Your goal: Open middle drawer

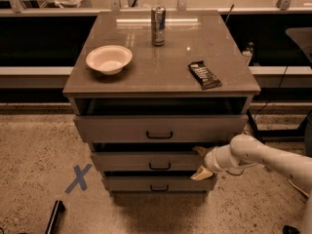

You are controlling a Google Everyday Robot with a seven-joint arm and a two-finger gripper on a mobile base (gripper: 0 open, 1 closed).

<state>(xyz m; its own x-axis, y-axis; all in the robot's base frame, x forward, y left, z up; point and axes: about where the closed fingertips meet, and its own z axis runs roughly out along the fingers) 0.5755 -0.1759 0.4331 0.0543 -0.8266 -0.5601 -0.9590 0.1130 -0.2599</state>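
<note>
The grey cabinet [161, 77] has three drawers. The top drawer [122, 128] stands pulled out a little. The middle drawer [131, 161] with its dark handle [159, 166] sits below it, slightly forward of the bottom drawer [131, 183]. My gripper [199, 163] comes in from the right on a white arm [263, 157] and is at the right end of the middle drawer's front. Its fingers are spread, one fingertip [198, 151] at the drawer's upper edge and the other near its lower edge.
On the cabinet top are a white bowl [109, 58], a metal can [158, 26] and a dark snack bar [204, 74]. A blue tape X [78, 177] and a black object [54, 216] lie on the floor at the left. Shelving runs behind.
</note>
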